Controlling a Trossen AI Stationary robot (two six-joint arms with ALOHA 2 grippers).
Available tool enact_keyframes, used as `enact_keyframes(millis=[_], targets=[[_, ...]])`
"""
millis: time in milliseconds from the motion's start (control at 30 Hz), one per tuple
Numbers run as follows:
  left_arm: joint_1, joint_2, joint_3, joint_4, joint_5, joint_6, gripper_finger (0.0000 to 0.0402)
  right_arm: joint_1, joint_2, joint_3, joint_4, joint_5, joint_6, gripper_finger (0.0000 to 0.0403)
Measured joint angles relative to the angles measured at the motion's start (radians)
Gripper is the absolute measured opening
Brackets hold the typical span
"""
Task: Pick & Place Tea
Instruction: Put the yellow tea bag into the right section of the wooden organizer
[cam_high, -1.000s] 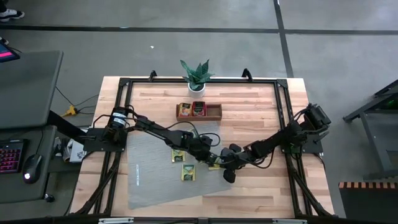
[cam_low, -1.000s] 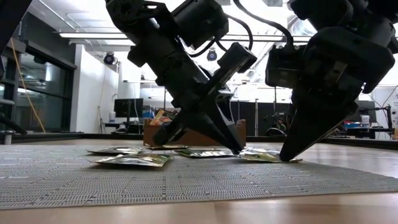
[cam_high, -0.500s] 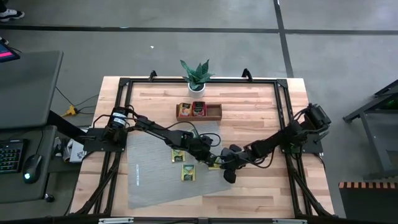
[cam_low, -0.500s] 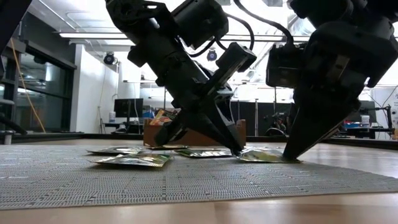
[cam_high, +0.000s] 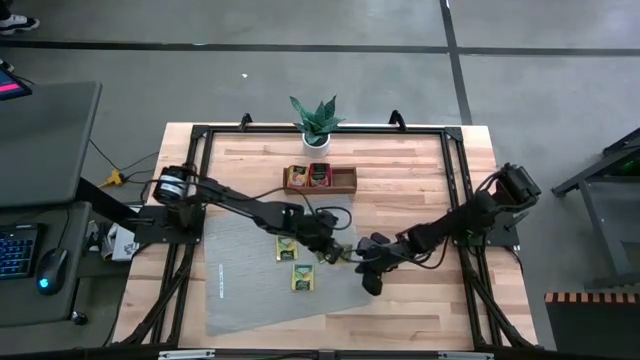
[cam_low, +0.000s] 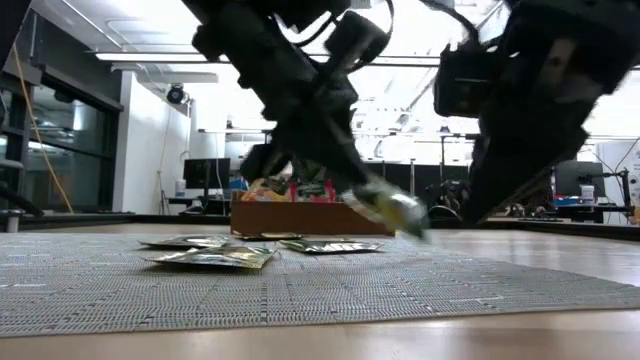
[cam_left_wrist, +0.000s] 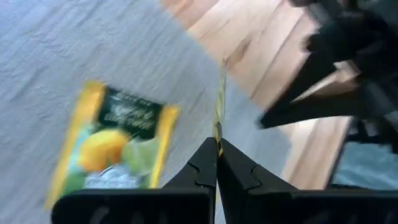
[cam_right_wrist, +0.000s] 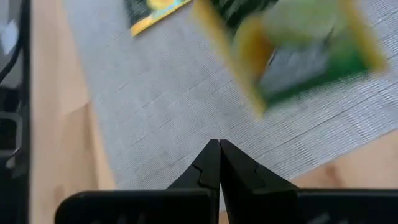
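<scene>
My left gripper (cam_high: 334, 251) is over the grey ribbed mat (cam_high: 245, 290), shut on a yellow-green tea sachet (cam_low: 391, 208). The left wrist view shows that sachet edge-on (cam_left_wrist: 219, 93); the right wrist view shows it blurred (cam_right_wrist: 298, 56). My right gripper (cam_high: 369, 284) is just right of it, shut and raised off the mat (cam_low: 478, 214). Other sachets lie flat on the mat (cam_high: 285, 250) (cam_high: 302, 277) (cam_low: 210, 257). More stand in the brown wooden tray (cam_high: 320, 178). My left gripper pinches the yellow-green sachet by one edge (cam_left_wrist: 217, 132) between its two fingers, coming from above and slanting toward the table's right. The sachet is lifted clear of the mat and sticks out beyond the fingertips, tilted with its free end lower (cam_low: 410, 218).
A potted plant (cam_high: 316, 122) stands at the table's far edge behind the tray. A black frame (cam_high: 450, 150) runs round the tabletop. Bare wood (cam_high: 410, 200) lies right of the mat and the tray. One yellow sachet lies on the mat under my left wrist (cam_left_wrist: 112, 143).
My left gripper has risen and drawn slightly toward the table's left, lifting the yellow-green sachet off the mat; the sachet now hangs tilted in the air. My right gripper, whose tip stood on that sachet, has come up off it.
</scene>
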Motion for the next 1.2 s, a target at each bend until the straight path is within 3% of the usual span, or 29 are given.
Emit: enact_keyframes(millis=[167, 267, 500, 800, 1000, 1133, 1200], targets=[[0.012, -0.079, 0.017, -0.148, -0.008, 0.103, 0.0000, 0.052, -0.025, 0.000, -0.002, -0.018, 0.029, 0.0000], [0.026, -0.098, 0.097, -0.346, -0.023, 0.214, 0.0000, 0.078, -0.036, 0.000, -0.003, -0.022, 0.044, 0.0000], [0.081, -0.083, 0.449, -0.703, -0.074, 0.585, 0.0000, 0.102, -0.046, 0.001, 0.005, -0.023, 0.047, 0.0000], [0.247, 0.049, 0.874, -1.087, -0.083, 0.835, 0.0000, 0.102, -0.045, 0.001, -0.002, -0.021, 0.046, 0.0000], [0.328, 0.157, 1.065, -1.206, -0.088, 0.979, 0.0000, 0.124, -0.045, 0.001, -0.023, -0.020, 0.051, 0.0000], [0.366, 0.191, 1.101, -1.279, -0.105, 1.077, 0.0000, 0.177, -0.045, 0.001, -0.063, 0.041, 0.109, 0.0000], [0.370, 0.228, 1.116, -1.227, -0.135, 1.132, 0.0000, 0.206, -0.048, 0.001, -0.094, 0.085, 0.143, 0.0000]])
